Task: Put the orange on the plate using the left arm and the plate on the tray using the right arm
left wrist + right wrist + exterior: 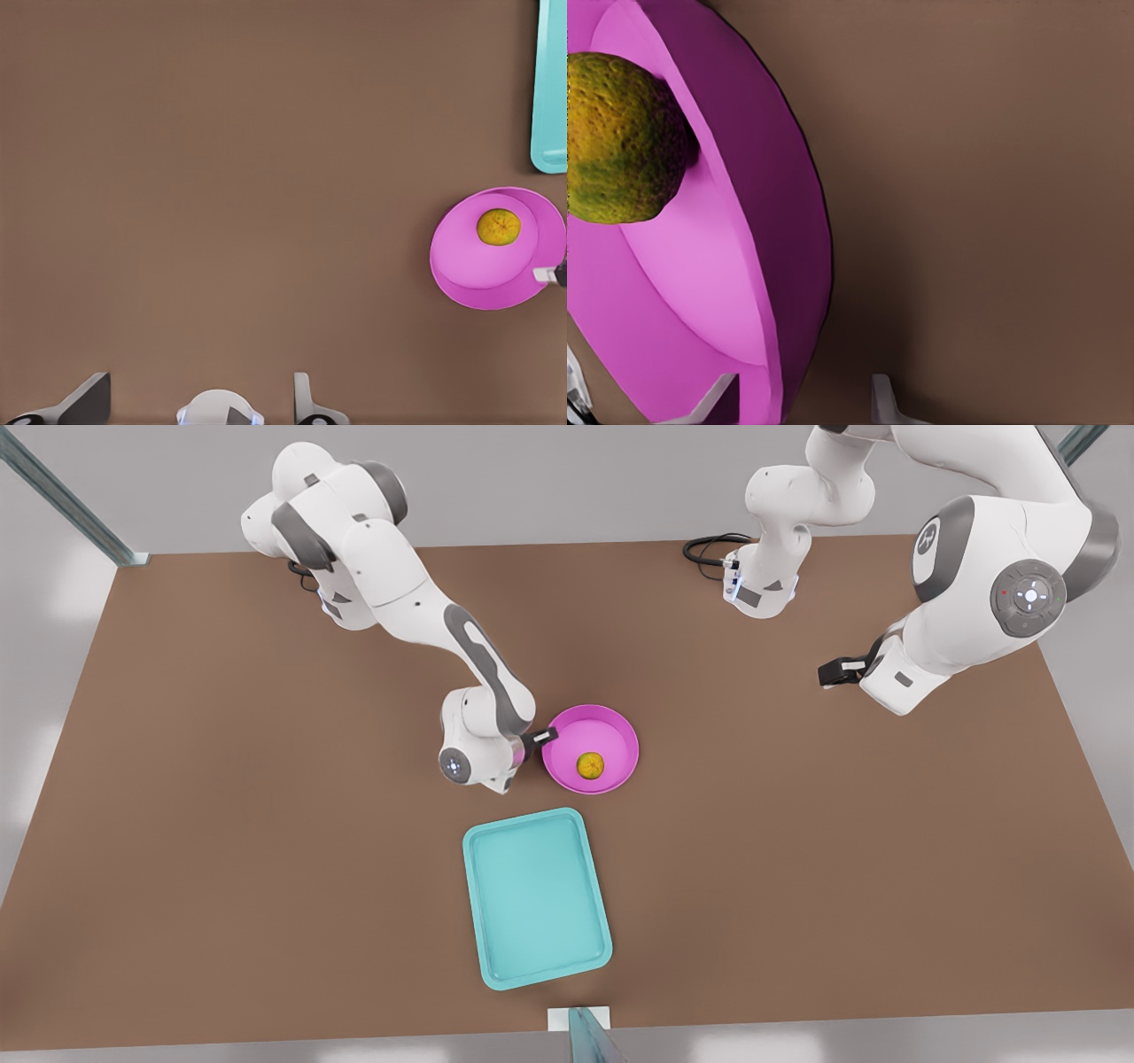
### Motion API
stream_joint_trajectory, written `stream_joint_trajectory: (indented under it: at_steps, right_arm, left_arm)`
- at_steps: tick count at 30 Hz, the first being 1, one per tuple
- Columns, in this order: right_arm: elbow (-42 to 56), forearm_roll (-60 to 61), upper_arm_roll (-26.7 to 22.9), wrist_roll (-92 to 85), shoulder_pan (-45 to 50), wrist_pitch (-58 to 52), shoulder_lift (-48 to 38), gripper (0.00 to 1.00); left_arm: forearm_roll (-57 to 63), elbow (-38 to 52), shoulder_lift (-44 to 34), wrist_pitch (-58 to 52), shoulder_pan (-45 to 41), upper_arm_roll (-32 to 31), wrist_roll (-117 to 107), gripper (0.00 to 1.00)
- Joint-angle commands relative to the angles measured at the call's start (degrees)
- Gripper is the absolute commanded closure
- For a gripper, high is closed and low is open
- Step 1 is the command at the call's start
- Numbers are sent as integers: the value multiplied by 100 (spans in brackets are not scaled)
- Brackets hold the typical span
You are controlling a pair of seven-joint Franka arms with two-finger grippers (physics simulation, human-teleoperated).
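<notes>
The orange [591, 764] lies inside the pink plate [611, 731], which rests on the table just beyond the teal tray [536, 897]. My right gripper [542, 738] is low at the plate's rim on the front view's left. In the right wrist view this gripper [797, 403] is open, one finger inside the plate [735, 292] and the other outside, close by the orange [620, 137]. My left gripper [840, 672] hangs high at the front view's right and waits. In its own view the left gripper [199, 403] is open, with the plate [478, 266], the orange [499, 227] and the tray [551, 88] far off.
The brown table [221, 824] spreads wide around the tray and plate. Both arm bases stand at the far edge, and a black cable [709, 549] loops beside the base at the front view's right. A metal post [585, 1036] rises at the near edge.
</notes>
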Motion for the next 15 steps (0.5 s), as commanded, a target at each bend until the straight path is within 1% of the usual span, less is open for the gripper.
stream_joint_trajectory:
  at_steps: [1,5,10,11,15]
  right_arm:
    - [33,-1,3,-540,-1,38,32,49]
    - [104,8,3,-540,-1,29,49,62]
    - [121,8,3,-531,-27,-41,5,72]
    - [121,8,3,-532,-27,-33,5,77]
    - [183,-1,3,-540,-62,-59,-39,79]
  left_arm:
    - [2,2,-6,-3,0,-1,36,0]
    - [2,2,-14,-3,0,-1,36,0]
    - [-6,2,-6,-3,0,-1,36,0]
    - [-6,2,-6,-3,0,-1,36,0]
    - [-6,2,3,-3,0,-1,36,0]
